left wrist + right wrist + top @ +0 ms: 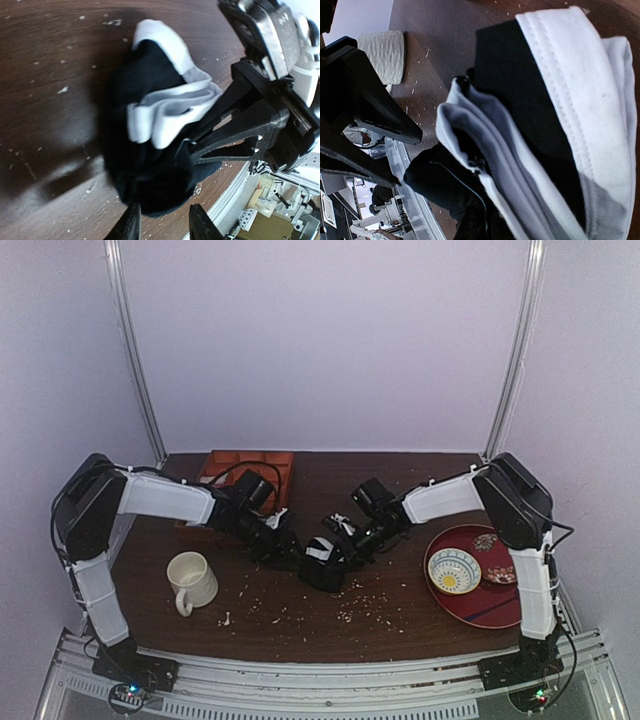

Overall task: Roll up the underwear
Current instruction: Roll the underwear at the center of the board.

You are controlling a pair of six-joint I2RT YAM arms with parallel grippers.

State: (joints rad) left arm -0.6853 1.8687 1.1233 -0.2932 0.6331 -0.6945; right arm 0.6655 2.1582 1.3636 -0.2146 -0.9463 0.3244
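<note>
My left gripper (162,222) stands narrowly parted at the bunched black white-edged fabric underwear (155,135); its white bands run diagonally; my right gripper (200,145) clamps it; overhead and the right wrist view show the cream mug (192,580).

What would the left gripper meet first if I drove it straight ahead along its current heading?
Most likely the bunched black fabric underwear with white edging: in the left wrist view it sits directly ahead of the left gripper. Just beyond it are the right gripper's fingers. Depth is unclear.

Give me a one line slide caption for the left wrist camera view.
Black underwear with white edging bunched on the crumb-strewn wooden table, right gripper reaching in from the right.
</note>
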